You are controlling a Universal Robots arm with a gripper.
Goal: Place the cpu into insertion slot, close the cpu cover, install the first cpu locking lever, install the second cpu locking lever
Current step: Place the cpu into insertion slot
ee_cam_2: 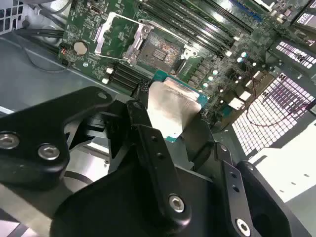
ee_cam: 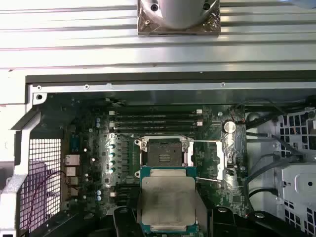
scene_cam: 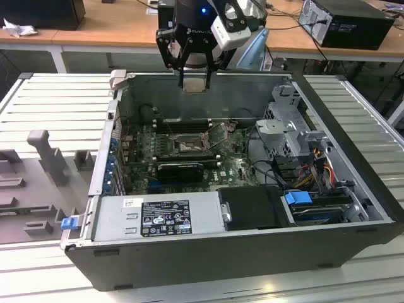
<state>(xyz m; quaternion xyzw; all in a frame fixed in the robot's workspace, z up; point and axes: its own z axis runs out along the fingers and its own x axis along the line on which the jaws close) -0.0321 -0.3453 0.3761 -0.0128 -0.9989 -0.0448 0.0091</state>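
Currently black gripper clamps flat silver-topped square cpu above dark-centred, silver-rimmed insertion slot; a tilted chip could bend pins.

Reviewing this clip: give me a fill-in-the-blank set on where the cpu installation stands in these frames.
1. The gripper is ____ on the cpu, above the open case.
2. The insertion slot lies ____, with no chip in it.
3. The cpu cover stands swung ____, away from the slot.
Missing words: shut; empty; open.
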